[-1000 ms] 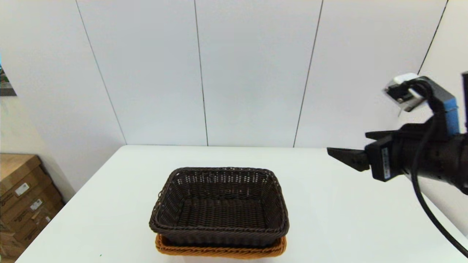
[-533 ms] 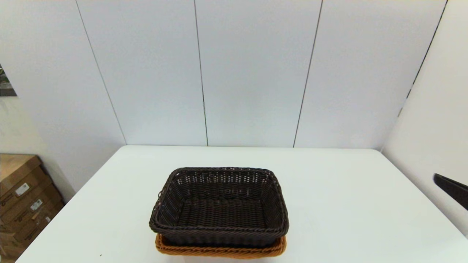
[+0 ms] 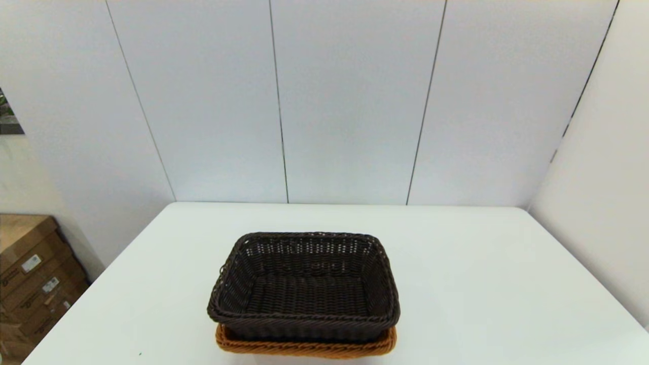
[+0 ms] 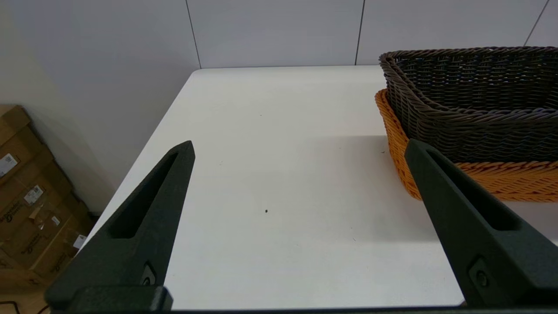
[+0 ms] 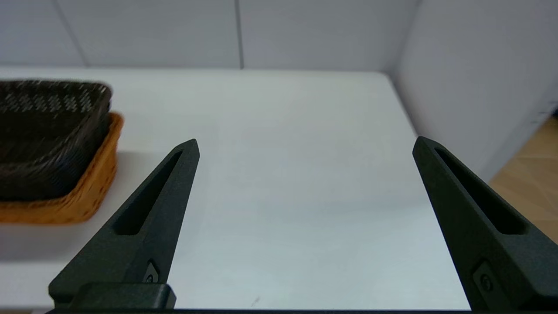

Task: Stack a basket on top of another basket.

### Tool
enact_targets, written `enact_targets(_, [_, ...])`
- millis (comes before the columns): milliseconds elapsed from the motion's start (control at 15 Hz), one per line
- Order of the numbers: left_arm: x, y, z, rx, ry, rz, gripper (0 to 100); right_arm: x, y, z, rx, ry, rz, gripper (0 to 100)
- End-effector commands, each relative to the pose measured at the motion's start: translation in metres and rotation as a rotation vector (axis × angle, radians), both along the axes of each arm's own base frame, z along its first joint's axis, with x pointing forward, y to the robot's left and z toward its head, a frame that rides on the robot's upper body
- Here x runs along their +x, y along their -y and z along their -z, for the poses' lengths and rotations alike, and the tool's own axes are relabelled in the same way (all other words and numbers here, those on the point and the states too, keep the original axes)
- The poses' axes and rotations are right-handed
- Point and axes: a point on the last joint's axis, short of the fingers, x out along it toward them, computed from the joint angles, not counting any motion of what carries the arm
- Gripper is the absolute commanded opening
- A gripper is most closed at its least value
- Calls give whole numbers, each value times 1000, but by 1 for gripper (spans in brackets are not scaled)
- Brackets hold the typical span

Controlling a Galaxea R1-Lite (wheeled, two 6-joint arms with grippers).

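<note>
Gaping wide and holding nothing, the left gripper [image 4: 298, 146] hangs over bare white table [image 3: 481, 284] beside the stacked baskets; the right gripper [image 5: 305, 144] is equally splayed and empty on their other side. The dark brown wicker basket [image 3: 304, 284], rectangular with braided rim and open-weave walls, sits nested in the orange-tan wicker basket [image 3: 304, 349]

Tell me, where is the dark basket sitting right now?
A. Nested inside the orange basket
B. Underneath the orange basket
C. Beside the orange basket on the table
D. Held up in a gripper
A: the dark basket sits in the orange basket, whose rim shows just below it; both grippers are open and empty.
</note>
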Motion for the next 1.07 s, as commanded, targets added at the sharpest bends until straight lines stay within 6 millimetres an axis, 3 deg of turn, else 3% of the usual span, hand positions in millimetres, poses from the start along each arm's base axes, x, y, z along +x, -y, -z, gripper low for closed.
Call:
enact_targets(67, [0, 0, 0, 0, 0, 0, 100, -12, -3, 4, 3, 57, 66, 100])
enact_targets(400, [0, 0, 0, 0, 0, 1, 100, -15, -5, 28, -24, 45, -31, 100])
enact_targets(800, [0, 0, 0, 0, 0, 1, 100, -12, -5, 98, -53, -14, -93, 100])
enact_targets(1067, [0, 0, 0, 0, 0, 0, 100, -9, -5, 100, -57, 20, -89, 100])
